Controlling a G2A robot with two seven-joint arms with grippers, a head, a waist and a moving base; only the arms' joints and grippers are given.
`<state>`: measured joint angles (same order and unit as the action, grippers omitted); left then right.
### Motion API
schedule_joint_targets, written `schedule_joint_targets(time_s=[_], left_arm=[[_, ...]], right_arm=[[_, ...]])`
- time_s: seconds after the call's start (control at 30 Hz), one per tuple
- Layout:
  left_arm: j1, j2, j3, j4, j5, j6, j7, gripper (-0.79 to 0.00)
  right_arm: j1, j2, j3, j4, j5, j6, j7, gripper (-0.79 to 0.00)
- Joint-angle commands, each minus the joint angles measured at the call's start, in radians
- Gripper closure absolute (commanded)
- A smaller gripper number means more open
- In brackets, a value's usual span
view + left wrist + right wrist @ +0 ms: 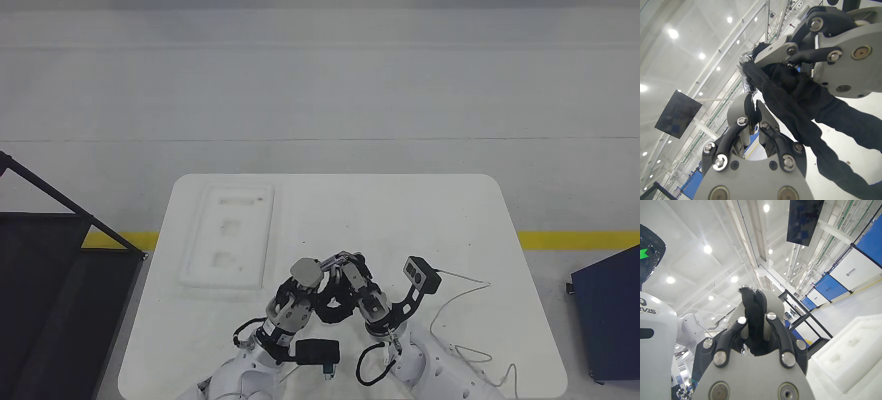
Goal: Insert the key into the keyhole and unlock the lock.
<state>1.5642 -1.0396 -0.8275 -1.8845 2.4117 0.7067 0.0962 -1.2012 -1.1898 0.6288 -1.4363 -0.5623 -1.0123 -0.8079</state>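
**Left to right.** A white foam tray (228,238) with shallow recesses lies on the left part of the white surface (460,220). Right of the tray and nearer to me, my two arms meet above the surface.

My left fingers (749,110), padded in black, are pressed together on a thin metal piece that I take for the key (752,93). Little of it shows beyond the pads. Its free end touches the lower end of the silver lock (743,75), which is held up between the two arms. I cannot tell whether the key sits in the keyhole.

My right fingers (750,306) are closed on the lock from the other side, with a silver edge showing at their tips. A black braided sleeve (783,106) runs down from the lock, beside the right arm.
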Motion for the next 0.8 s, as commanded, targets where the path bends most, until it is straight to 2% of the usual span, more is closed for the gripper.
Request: schedule_joint_targets(time_s=[0.0, 0.53, 0.77], left_arm=[[-0.002, -0.005, -0.003, 0.009, 0.023, 0.02, -0.008, 0.0], [0.006, -0.047, -0.031, 0.057, 0.264, 0.052, -0.113, 0.0], [0.012, -0.064, -0.033, 0.062, 0.285, 0.049, -0.134, 0.0]], right_arm=[[0.0, 0.0, 0.0, 0.0, 0.0, 0.0, 0.0, 0.0], [0.0, 0.0, 0.0, 0.0, 0.0, 0.0, 0.0, 0.0], [0.0, 0.0, 0.0, 0.0, 0.0, 0.0, 0.0, 0.0]])
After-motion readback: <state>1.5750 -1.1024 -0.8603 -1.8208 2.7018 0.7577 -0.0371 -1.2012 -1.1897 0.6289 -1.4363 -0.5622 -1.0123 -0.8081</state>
